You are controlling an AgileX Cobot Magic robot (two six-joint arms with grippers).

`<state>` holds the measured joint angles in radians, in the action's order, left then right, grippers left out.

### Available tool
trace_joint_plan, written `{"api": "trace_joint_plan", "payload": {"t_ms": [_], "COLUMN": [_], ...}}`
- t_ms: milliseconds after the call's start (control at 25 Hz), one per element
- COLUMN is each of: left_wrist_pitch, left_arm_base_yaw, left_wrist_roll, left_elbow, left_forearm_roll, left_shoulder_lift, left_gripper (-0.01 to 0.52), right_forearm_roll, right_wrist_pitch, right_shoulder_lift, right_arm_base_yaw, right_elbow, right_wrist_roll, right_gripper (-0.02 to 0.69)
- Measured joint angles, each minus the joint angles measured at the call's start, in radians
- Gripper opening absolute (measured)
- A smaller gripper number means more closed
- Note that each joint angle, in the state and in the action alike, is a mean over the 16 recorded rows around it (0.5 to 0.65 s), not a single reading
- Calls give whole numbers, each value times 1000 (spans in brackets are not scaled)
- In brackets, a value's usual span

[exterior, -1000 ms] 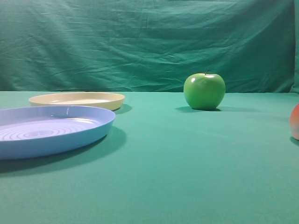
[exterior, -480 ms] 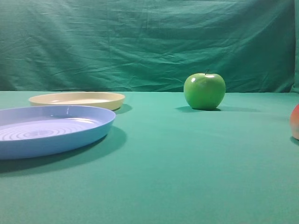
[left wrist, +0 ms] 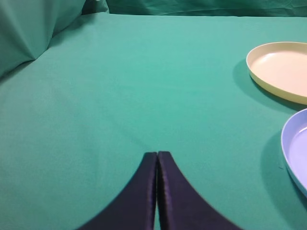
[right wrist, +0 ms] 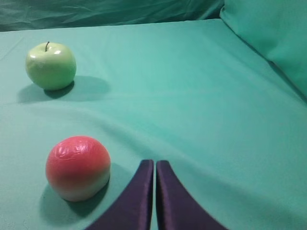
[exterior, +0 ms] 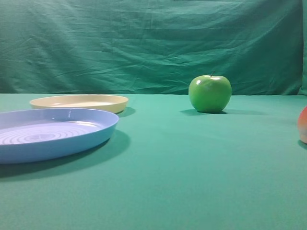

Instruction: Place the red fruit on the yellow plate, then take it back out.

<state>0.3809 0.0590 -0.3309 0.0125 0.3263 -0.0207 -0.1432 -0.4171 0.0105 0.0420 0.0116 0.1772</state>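
The red fruit (right wrist: 77, 166), red on top and pale at its base, rests on the green cloth just left of my right gripper (right wrist: 155, 163), which is shut and holds nothing. A sliver of the fruit (exterior: 302, 124) shows at the right edge of the exterior view. The yellow plate (exterior: 79, 102) lies empty at the back left, and in the left wrist view the yellow plate (left wrist: 280, 69) sits at the upper right. My left gripper (left wrist: 157, 154) is shut on nothing above bare cloth, well short of the plate. Neither gripper appears in the exterior view.
A light-blue ringed plate (exterior: 50, 132) lies in front of the yellow one; its rim (left wrist: 295, 148) shows at the right of the left wrist view. A shiny green apple (exterior: 209, 93) stands at the back middle, far left of the apple (right wrist: 51, 65) view from the right wrist. Green cloth backdrop behind.
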Motion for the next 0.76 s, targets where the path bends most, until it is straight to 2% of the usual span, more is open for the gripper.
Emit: {"api": "trace_joint_plan", "payload": {"t_ms": [760], "left_wrist_pitch": [0], "left_arm_base_yaw": [0], "left_wrist_roll": [2], "left_elbow": [0], "left_forearm_roll": [0], "left_shoulder_lift": [0], "left_gripper": [0], "right_forearm_roll": [-2], "right_wrist_pitch": [8], "right_shoulder_lift": [0], "right_arm_base_yaw": [0], "right_elbow": [7], "right_wrist_roll": [55], "right_gripper": [0]}}
